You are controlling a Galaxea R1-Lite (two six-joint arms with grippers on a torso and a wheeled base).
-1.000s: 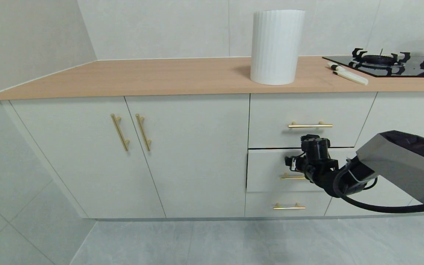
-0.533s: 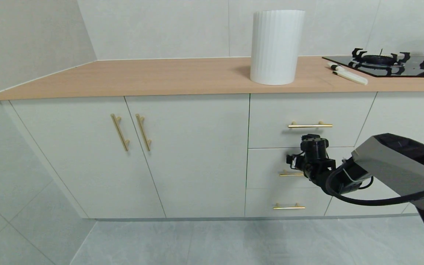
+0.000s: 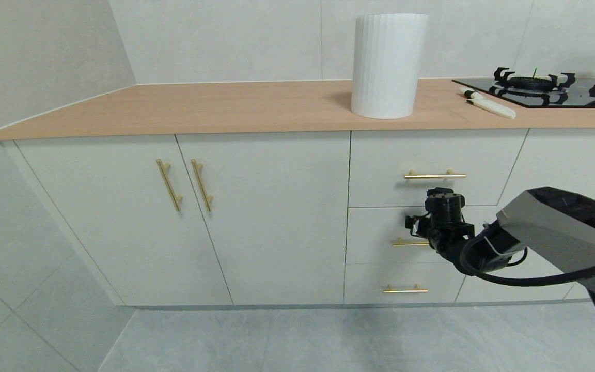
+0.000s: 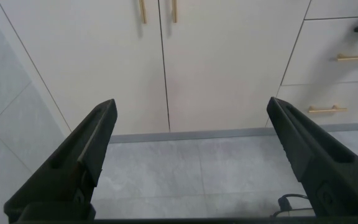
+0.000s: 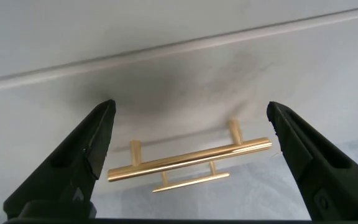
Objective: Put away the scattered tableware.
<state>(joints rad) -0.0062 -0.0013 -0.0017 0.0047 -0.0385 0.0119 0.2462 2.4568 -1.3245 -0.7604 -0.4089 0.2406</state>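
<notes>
Hovering right pincer [image 5: 190, 111] released, facing middle drawer handle [image 5: 188, 158] just ahead, bar lying left-right | knife [image 3: 489, 107] on desk [image 3: 225, 108], far right beside stove [image 3: 545, 93], up and right of that pincer, right arm nearer | left pincer [image 4: 191, 109] released, low, facing cupboard doors [image 4: 160, 56]

A pale wooden worktop [image 3: 199, 108] runs along a wall of large grey tiles [image 3: 225, 41]; a black gas hob [image 3: 561, 97] sits at its right end. Below its front edge are two white cupboard doors [image 3: 266, 217] with upright gold bar handles [image 3: 168, 185], then a stack of three drawers [image 3: 380, 155] with level gold handles; the floor [image 3: 277, 341] is grey tile.
</notes>
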